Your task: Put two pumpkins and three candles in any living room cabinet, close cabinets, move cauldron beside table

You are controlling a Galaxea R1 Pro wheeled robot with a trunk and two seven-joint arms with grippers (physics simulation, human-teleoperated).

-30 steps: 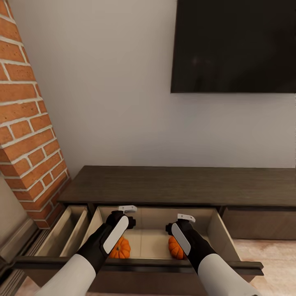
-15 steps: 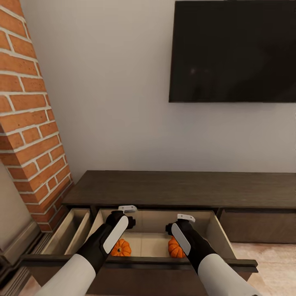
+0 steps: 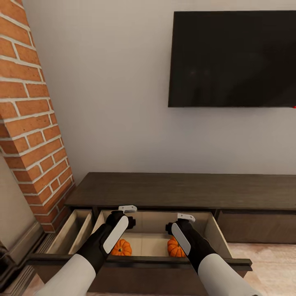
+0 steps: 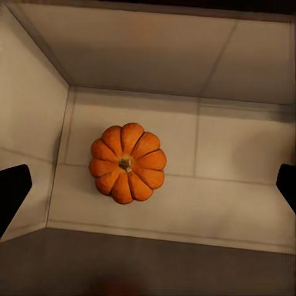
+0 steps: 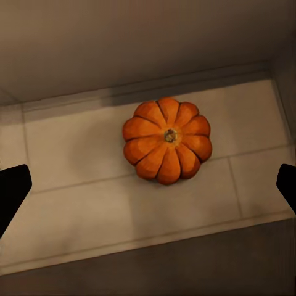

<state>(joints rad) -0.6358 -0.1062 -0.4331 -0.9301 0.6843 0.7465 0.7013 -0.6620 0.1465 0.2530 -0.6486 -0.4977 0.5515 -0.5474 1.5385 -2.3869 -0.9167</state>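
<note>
Pumpkins both sit on the tan floor of the open middle drawer point(image 3: 142, 242) of the dark wood cabinet point(image 3: 181, 189); left pumpkin point(image 3: 121, 248) toward the drawer's left side, right pumpkin point(image 3: 174, 247) toward its right, well apart; each upright, stem up. Left pincer point(image 3: 127, 209) hangs above the left pumpkin, spread wide and empty; in the left wrist view the same pumpkin point(image 4: 127, 163) lies between the two dark fingertips point(image 4: 12, 191), touching neither, a little closer to one of them. Right pincer point(image 3: 186, 217) hangs above the right pumpkin, likewise spread wide and empty; in the right wrist view that pumpkin point(image 5: 167, 148) lies roughly midway between the fingertips point(image 5: 12, 191), clear of both, near the drawer's far wall. Second drawer point(image 3: 72, 232) to the left also stands open; brick fireplace point(image 3: 28, 123) at far left; black TV point(image 3: 232, 59) on the wall above the cabinet.
</note>
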